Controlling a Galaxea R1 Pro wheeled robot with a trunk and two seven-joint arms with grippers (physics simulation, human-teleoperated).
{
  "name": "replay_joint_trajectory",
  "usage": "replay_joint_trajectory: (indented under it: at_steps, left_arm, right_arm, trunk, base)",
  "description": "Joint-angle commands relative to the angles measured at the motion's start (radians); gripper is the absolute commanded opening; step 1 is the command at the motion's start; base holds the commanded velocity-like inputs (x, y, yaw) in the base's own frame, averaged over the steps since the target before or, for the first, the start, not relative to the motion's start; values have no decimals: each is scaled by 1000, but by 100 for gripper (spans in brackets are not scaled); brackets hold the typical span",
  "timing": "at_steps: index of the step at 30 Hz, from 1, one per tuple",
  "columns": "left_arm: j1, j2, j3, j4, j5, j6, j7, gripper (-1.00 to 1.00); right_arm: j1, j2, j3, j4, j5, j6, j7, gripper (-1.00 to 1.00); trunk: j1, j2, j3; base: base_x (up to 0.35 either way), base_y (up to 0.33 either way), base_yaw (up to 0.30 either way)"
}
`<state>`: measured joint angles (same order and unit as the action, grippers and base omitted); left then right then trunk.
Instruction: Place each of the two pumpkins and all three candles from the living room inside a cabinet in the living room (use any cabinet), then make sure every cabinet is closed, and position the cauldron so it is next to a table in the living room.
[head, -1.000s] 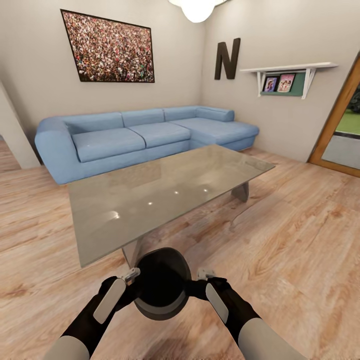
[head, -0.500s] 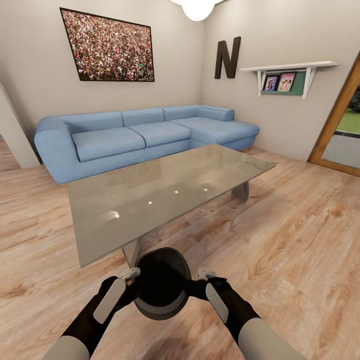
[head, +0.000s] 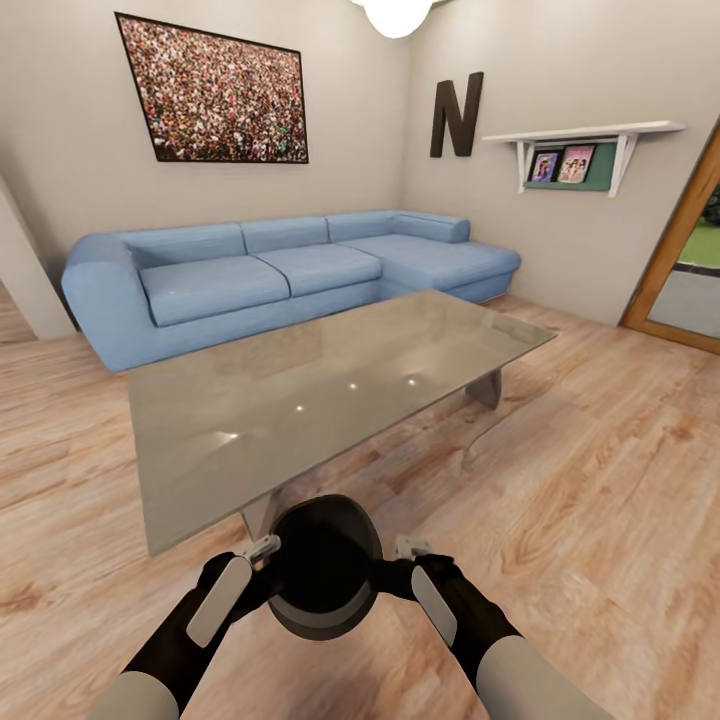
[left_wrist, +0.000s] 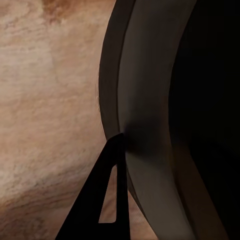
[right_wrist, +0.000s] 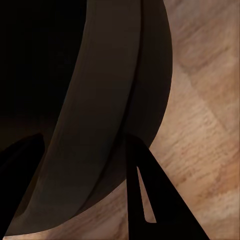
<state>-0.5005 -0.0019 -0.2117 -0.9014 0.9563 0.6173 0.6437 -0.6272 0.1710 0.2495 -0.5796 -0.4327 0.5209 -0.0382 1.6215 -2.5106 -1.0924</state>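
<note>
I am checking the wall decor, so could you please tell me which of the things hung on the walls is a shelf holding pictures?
The white bracketed shelf on the right-hand wall holds two small pictures; the crowd photo and dark letter N are flat pieces.

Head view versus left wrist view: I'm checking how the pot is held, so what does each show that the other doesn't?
The head view alone shows the table, the blue sofa and both end effectors, left and right, on opposite sides of the cauldron. The left wrist view alone shows a finger close up against the thick rim. Both show the cauldron and wood floor.
</note>
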Motion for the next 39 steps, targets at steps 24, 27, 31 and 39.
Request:
replay_joint_trajectory:
  at_steps: [24, 27, 31, 39]
  left_arm:
    - [-1, 0, 12, -53, 64, -11, -44, -100]
    - [-1, 0, 12, -53, 64, -11, -44, -100]
    - [-1, -1, 12, -53, 64, -11, -43, -100]
    - [-1, 0, 12, -53, 64, -11, -43, -100]
  right_arm:
    - [0, -1, 1, -1, -40, 2, 43, -100]
    - [0, -1, 1, -2, -40, 2, 43, -100]
    - [0, -1, 1, -2, -40, 2, 43, -100]
    - [0, -1, 1, -2, -40, 2, 44, -100]
  trunk:
    - [4, -3, -40]
    - [6, -4, -51]
    - [8, -4, -67]
    - [11, -6, -98]
  base:
    - [27, 0, 0]
    - [0, 0, 0]
    - [0, 0, 0]
    - [0, 0, 0]
